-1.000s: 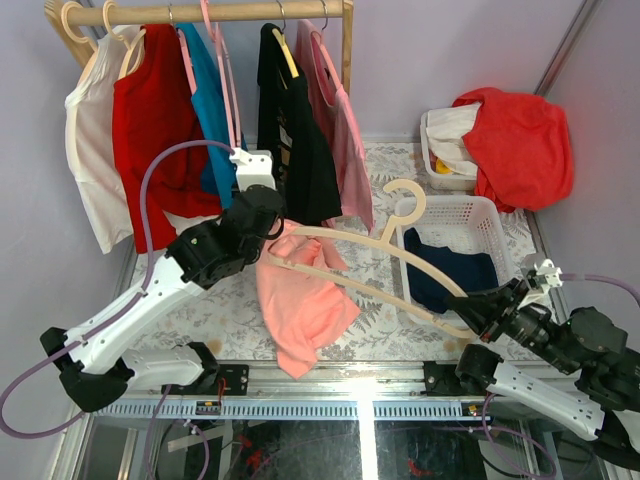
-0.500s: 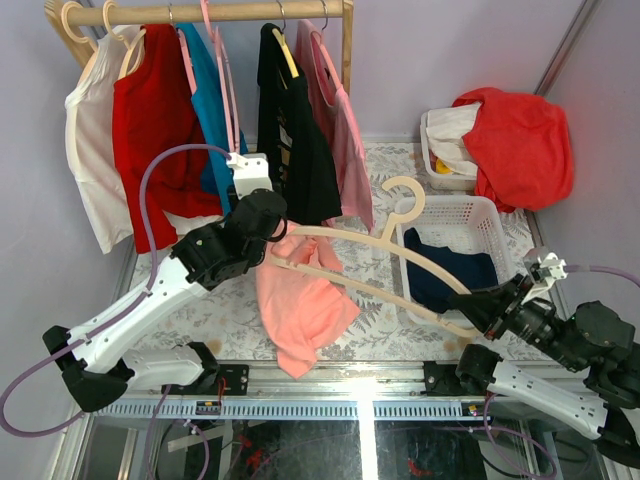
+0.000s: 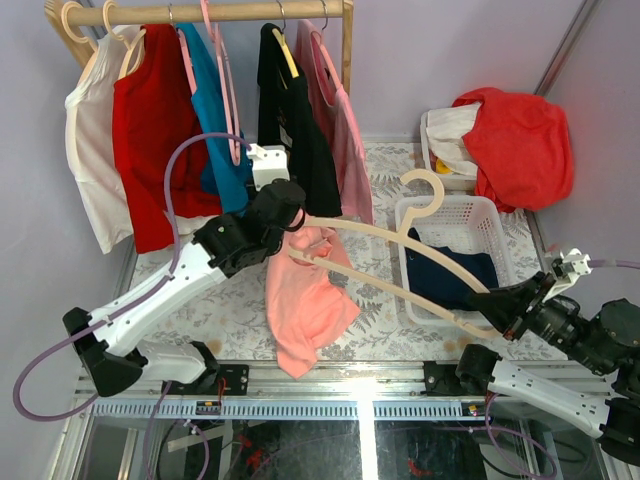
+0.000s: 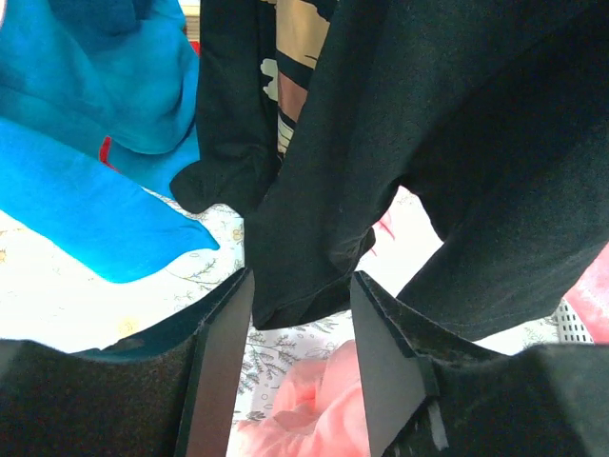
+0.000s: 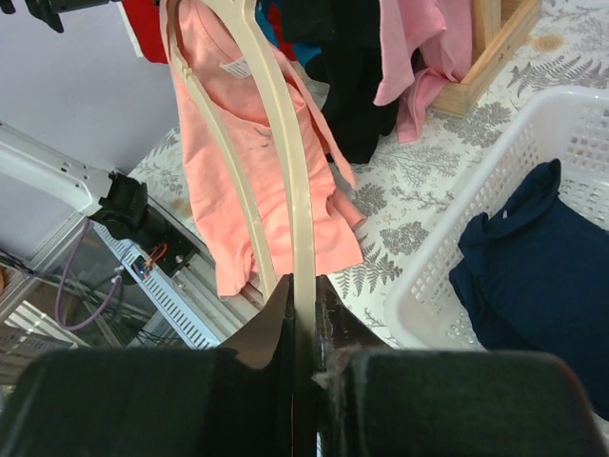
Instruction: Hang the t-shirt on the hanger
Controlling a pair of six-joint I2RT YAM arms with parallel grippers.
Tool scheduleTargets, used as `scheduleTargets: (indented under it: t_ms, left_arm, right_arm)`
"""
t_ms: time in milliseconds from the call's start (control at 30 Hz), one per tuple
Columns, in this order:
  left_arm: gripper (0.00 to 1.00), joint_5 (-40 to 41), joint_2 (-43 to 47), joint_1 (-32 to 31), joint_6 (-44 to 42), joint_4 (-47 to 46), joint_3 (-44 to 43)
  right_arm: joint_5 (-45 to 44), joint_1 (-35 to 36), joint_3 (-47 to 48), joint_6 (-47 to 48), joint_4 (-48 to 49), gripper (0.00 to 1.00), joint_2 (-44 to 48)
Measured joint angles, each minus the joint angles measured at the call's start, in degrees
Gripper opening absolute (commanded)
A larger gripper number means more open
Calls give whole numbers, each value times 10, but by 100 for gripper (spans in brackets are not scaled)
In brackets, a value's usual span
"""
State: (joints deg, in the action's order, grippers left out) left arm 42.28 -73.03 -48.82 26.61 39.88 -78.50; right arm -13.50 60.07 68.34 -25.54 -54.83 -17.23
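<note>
Salmon cloth of the t-shirt [image 3: 305, 300] hangs limp over the table [image 3: 225, 290], between its middle and its near edge. Its upper part is bunched at the left end of the hanger [image 5: 297, 209].

**Hanger position.** The hanger is held off the table. Its long axis runs diagonally from the near right corner up toward the clothes rail [image 3: 200, 12] at the far left corner. The hook points toward the far edge, above the white basket [image 3: 440, 212].

**Right gripper [image 5: 303, 295].** The fingers are clamped on the right tip of the hanger. The t-shirt is at the opposite end, well apart from this gripper.

**Left gripper [image 4: 303, 281].** The fingers [image 4: 224, 362] stand apart with a visible gap. Through the gap appear the hem of a black shirt [image 4: 400, 143] on the rail and, lower down, a fold of salmon cloth. No cloth is seen pinched at the tips. Whether cloth is caught deeper in cannot be told.

**Governing relation.** The t-shirt lies just below and toward the near edge from the left fingers, so the left arm is the nearer one. In the right wrist view the collar label shows between the hanger's arm and its lower bar. The shoulders do not yet sit on the hanger's arms. The next move probably requires drawing the neck opening along the hanger's axis toward the hook.
</note>
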Motion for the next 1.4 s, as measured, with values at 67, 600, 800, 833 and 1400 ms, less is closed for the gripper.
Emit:
scheduleTargets:
  t_ms: [67,600,800,833,1400]
  left_arm:
    - [46,0,-7,0,0,-3,-1]
    - [58,122,-38,0,23,-9,38]
    - [63,133,-31,-2,28,-21,63]
    - [64,132,-31,-3,29,-23,63]
    - [68,3,15,-8,54,-59,167]
  right_arm:
    - [-10,0,0,-3,-6,0,-4]
    - [-25,0,-55,-39,18,0,-50]
    - [-52,1,-53,-51,-9,0,-49]
    - [-65,1,-53,-52,-14,0,-49]
    - [-97,0,-111,-63,10,0,-37]
